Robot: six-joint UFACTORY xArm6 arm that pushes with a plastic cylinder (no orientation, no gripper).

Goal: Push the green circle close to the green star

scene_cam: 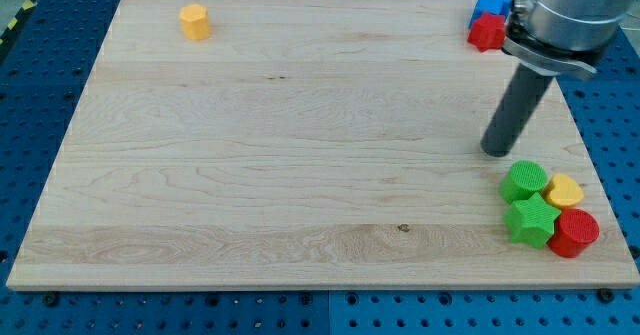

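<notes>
The green circle [524,180] sits near the board's lower right, touching the green star [531,220] just below it. My tip [494,151] rests on the board just up and left of the green circle, a small gap apart. The dark rod rises from it toward the view's top right.
A yellow heart [565,190] lies right of the green circle, and a red cylinder [574,233] right of the star. A blue block [492,0] and a red block [487,32] sit at the top right. A yellow hexagon [195,21] lies at the top left. The wooden board [280,155] has its edge close to the cluster.
</notes>
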